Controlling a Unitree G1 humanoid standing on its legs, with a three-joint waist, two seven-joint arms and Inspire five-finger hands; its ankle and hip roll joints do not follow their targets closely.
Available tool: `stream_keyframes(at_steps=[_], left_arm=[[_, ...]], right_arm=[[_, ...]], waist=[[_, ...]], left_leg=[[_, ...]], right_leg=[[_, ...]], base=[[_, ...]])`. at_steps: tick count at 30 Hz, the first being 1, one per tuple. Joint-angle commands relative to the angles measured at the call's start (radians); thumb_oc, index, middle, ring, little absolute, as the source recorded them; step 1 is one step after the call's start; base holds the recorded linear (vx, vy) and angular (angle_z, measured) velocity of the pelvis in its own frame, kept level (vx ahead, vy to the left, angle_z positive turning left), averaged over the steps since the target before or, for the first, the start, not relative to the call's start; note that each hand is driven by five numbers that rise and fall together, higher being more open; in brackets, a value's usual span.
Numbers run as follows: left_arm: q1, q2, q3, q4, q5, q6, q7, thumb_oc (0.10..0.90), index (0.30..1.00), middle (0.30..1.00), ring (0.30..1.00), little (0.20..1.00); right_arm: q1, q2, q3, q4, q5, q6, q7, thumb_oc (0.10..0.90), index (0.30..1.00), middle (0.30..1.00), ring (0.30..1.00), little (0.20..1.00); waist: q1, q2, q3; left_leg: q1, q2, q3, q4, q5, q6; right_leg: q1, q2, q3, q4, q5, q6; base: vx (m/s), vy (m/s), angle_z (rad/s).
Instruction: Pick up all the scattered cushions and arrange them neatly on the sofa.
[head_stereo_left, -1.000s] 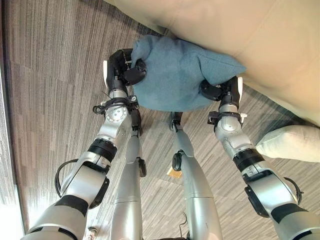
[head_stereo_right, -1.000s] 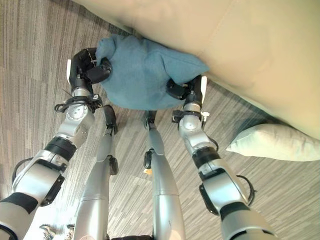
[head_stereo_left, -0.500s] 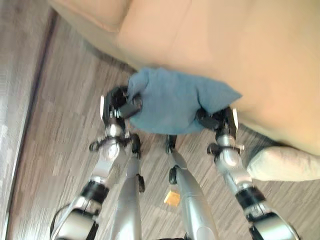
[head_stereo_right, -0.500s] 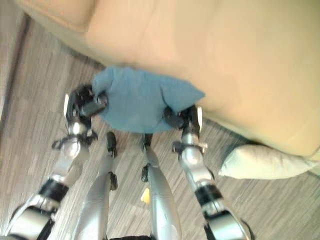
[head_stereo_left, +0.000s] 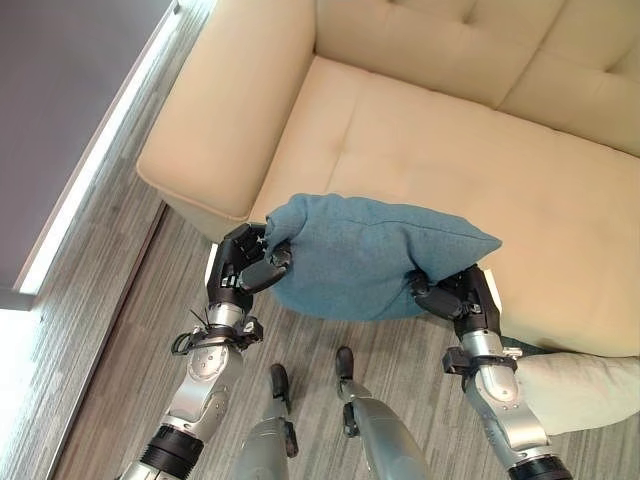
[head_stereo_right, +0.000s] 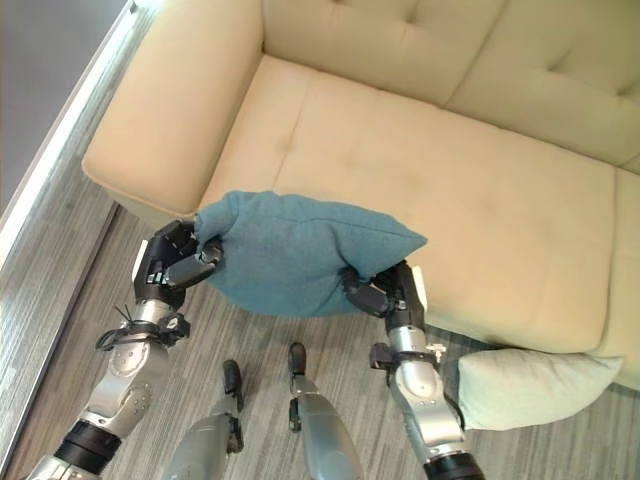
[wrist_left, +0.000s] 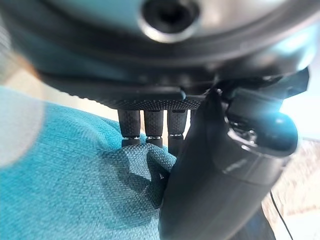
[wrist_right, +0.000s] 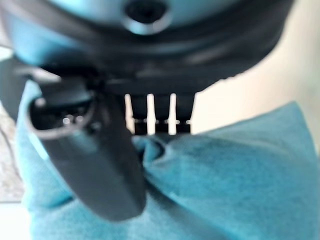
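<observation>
blue cushion (head_stereo_left: 370, 255) pinched at both ends by left robot hand (head_stereo_left: 247, 268) and right robot hand (head_stereo_left: 450, 296) | held level over sofa (head_stereo_left: 420, 140) edge, apparently for placing | pale cushion (head_stereo_right: 525, 388) on floor, right

head eyes – look down, share sofa (head_stereo_left: 420, 130) | wrist cams – close along each hand, on blue cushion (wrist_left: 60, 190)
</observation>
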Motion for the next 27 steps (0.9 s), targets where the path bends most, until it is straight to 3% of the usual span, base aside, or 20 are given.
stream_keyframes(at_steps=[1, 3, 6, 10, 11, 13, 14, 18, 19, 23, 24, 26, 27], left_arm=[[0.010, -0.051, -0.087, -0.099, 0.049, -0.077, -0.098, 0.400, 0.300, 0.300, 0.300, 0.300], [0.038, -0.054, -0.088, -0.094, 0.052, -0.061, -0.093, 0.400, 0.300, 0.300, 0.300, 0.300], [0.056, -0.063, -0.076, -0.100, 0.062, -0.048, -0.078, 0.400, 0.300, 0.300, 0.300, 0.300], [0.088, -0.064, -0.062, -0.094, 0.069, -0.046, -0.086, 0.400, 0.300, 0.300, 0.300, 0.300], [0.102, -0.058, -0.060, -0.097, 0.068, -0.042, -0.087, 0.400, 0.300, 0.300, 0.300, 0.300], [0.108, -0.056, -0.056, -0.101, 0.072, -0.041, -0.087, 0.400, 0.300, 0.300, 0.300, 0.300], [0.117, -0.050, -0.055, -0.105, 0.079, -0.036, -0.087, 0.400, 0.300, 0.300, 0.300, 0.300], [0.116, -0.039, -0.048, -0.113, 0.092, -0.034, -0.079, 0.400, 0.300, 0.300, 0.300, 0.300], [0.110, -0.038, -0.040, -0.117, 0.103, -0.037, -0.072, 0.400, 0.300, 0.300, 0.300, 0.300], [0.110, -0.042, -0.022, -0.121, 0.096, -0.044, -0.072, 0.400, 0.300, 0.300, 0.300, 0.300], [0.110, -0.042, -0.022, -0.121, 0.096, -0.044, -0.072, 0.400, 0.300, 0.300, 0.300, 0.300], [0.124, -0.052, -0.009, -0.127, 0.081, -0.047, -0.072, 0.400, 0.300, 0.300, 0.300, 0.300], [0.124, -0.054, -0.006, -0.130, 0.067, -0.052, -0.080, 0.400, 0.300, 0.300, 0.300, 0.300]], right_arm=[[-0.004, 0.015, 0.025, -0.157, -0.023, -0.125, 0.054, 0.400, 0.300, 0.300, 0.300, 0.300], [0.019, 0.020, 0.018, -0.156, -0.016, -0.115, 0.053, 0.400, 0.300, 0.300, 0.300, 0.300], [0.021, 0.028, 0.020, -0.149, -0.020, -0.114, 0.035, 0.400, 0.300, 0.300, 0.300, 0.300], [0.035, 0.040, 0.013, -0.147, -0.038, -0.103, 0.036, 0.400, 0.300, 0.300, 0.300, 0.300], [0.040, 0.044, 0.012, -0.150, -0.044, -0.091, 0.046, 0.400, 0.300, 0.300, 0.300, 0.300], [0.038, 0.050, 0.015, -0.153, -0.049, -0.087, 0.050, 0.400, 0.300, 0.300, 0.300, 0.300], [0.035, 0.059, 0.021, -0.156, -0.061, -0.080, 0.058, 0.400, 0.300, 0.300, 0.300, 0.300], [0.017, 0.070, 0.035, -0.156, -0.079, -0.071, 0.063, 0.400, 0.300, 0.300, 0.300, 0.300], [0.015, 0.079, 0.037, -0.161, -0.084, -0.077, 0.062, 0.400, 0.300, 0.300, 0.300, 0.300], [-0.002, 0.081, 0.047, -0.162, -0.094, -0.070, 0.065, 0.400, 0.300, 0.300, 0.300, 0.300], [-0.002, 0.081, 0.047, -0.162, -0.094, -0.070, 0.065, 0.400, 0.300, 0.300, 0.300, 0.300], [-0.009, 0.070, 0.053, -0.147, -0.096, -0.072, 0.062, 0.400, 0.300, 0.300, 0.300, 0.300], [0.002, 0.067, 0.041, -0.155, -0.093, -0.066, 0.060, 0.400, 0.300, 0.300, 0.300, 0.300]], waist=[[-0.021, -0.035, -0.161], [-0.012, -0.033, -0.178], [0.023, -0.018, -0.180], [0.029, -0.012, -0.217], [0.023, -0.009, -0.235], [0.026, -0.004, -0.243], [0.032, -0.001, -0.248], [0.038, 0.011, -0.236], [0.041, 0.023, -0.230], [0.047, 0.036, -0.233], [0.046, 0.037, -0.232], [0.047, 0.035, -0.224], [0.040, 0.033, -0.226]], left_leg=[[-0.038, -0.055, -0.099, 0.117, -0.134, 0.019], [-0.053, -0.072, -0.105, 0.090, -0.110, 0.016], [-0.102, -0.122, -0.170, 0.060, -0.053, 0.008], [-0.017, -0.129, -0.187, 0.011, -0.063, 0.030], [0.025, -0.122, -0.165, -0.009, -0.070, 0.042], [0.053, -0.117, -0.142, -0.025, -0.078, 0.053], [0.106, -0.111, -0.112, -0.052, -0.086, 0.067], [0.159, -0.101, -0.081, -0.074, -0.099, 0.088], [0.178, -0.094, -0.070, -0.079, -0.111, 0.095], [0.226, -0.081, -0.048, -0.104, -0.142, 0.092], [0.229, -0.081, -0.049, -0.106, -0.143, 0.092], [0.257, -0.082, -0.036, -0.119, -0.155, 0.084], [0.264, -0.084, -0.046, -0.118, -0.159, 0.081]], right_leg=[[0.205, 0.006, 0.052, -0.070, -0.114, 0.072], [0.246, 0.005, 0.063, -0.068, -0.123, 0.075], [0.295, 0.036, 0.100, -0.037, -0.150, 0.068], [0.339, 0.040, 0.140, 0.005, -0.177, 0.082], [0.344, 0.026, 0.145, 0.032, -0.169, 0.108], [0.348, 0.014, 0.142, 0.052, -0.164, 0.126], [0.334, -0.005, 0.135, 0.118, -0.126, 0.161], [0.285, -0.017, 0.124, 0.245, -0.067, 0.205], [0.248, -0.032, 0.084, 0.291, -0.061, 0.210], [0.210, -0.085, -0.036, 0.152, -0.114, 0.172], [0.213, -0.084, -0.037, 0.151, -0.114, 0.171], [0.164, -0.087, -0.095, 0.020, -0.070, 0.170], [0.177, -0.083, -0.089, -0.006, -0.071, 0.172]], base=[[0.20, 0.049, -0.17], [0.23, 0.075, -0.28], [0.22, 0.102, -0.42], [0.23, 0.124, -0.82], [0.22, 0.167, -0.72], [0.20, 0.179, -0.46], [0.18, 0.166, -0.68], [0.09, 0.104, -0.52], [0.08, 0.091, -0.32], [0.12, 0.009, -0.33], [0.12, -0.037, -0.37], [0.19, -0.110, -0.33], [0.17, -0.109, -0.29]])
